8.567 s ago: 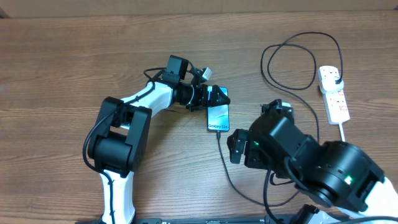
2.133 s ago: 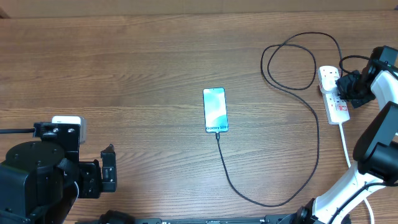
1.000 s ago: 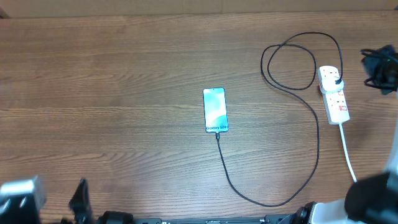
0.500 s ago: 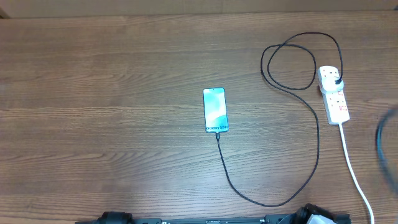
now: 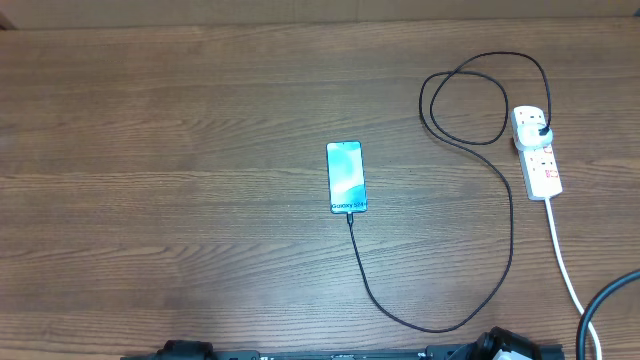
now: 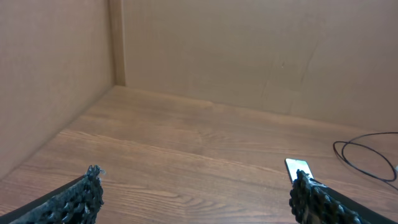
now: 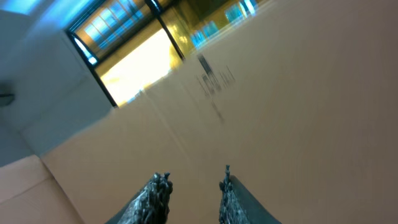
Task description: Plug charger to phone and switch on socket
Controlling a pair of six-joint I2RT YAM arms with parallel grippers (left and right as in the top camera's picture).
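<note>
The phone (image 5: 346, 177) lies flat mid-table, its teal screen lit. The charger (image 5: 510, 230), a thin black cable, has its tip in the phone's near end, and its black plug (image 5: 541, 127) sits in the white socket (image 5: 537, 153) at the right. Only bits of both arms show at the front edge of the overhead view. In the left wrist view my left gripper (image 6: 199, 188) hangs wide open over bare wood, with the phone (image 6: 297, 167) peeking past its right finger (image 6: 308, 193). My right gripper (image 7: 193, 183) points up at a cardboard wall, its fingers a little apart with nothing between them.
The socket's white cord (image 5: 565, 260) runs toward the front right edge. A loop of black arm cable (image 5: 600, 310) shows in the front right corner. Cardboard walls (image 6: 249, 56) close off the back and left of the table.
The right arm has pulled away from beside the socket and all but left the overhead view. The left arm's last parts at the front left are nearly gone too. Phone, charger and socket have not moved.
</note>
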